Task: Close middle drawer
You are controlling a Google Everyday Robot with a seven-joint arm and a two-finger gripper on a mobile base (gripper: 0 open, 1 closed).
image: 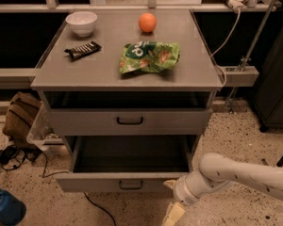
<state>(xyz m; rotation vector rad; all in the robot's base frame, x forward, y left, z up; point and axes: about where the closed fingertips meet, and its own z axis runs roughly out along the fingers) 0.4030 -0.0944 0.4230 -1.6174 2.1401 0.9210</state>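
The gripper [172, 199], apparently spread, sits low at the front right corner of the pulled-out middle drawer [94, 182].

The bench [108, 72] and its middle drawer [85, 181] are smooth, matt grey. The chip bag [149, 56] is glossy, crinkled plastic, and the bowl [81, 22] looks like glazed white ceramic. The floor [254, 145] is speckled stone. The end effector [173, 206], in smooth off-white plastic, sits at the drawer's front right corner.

Wht arm [245, 175] w/ cream claw [171, 205], btm-right
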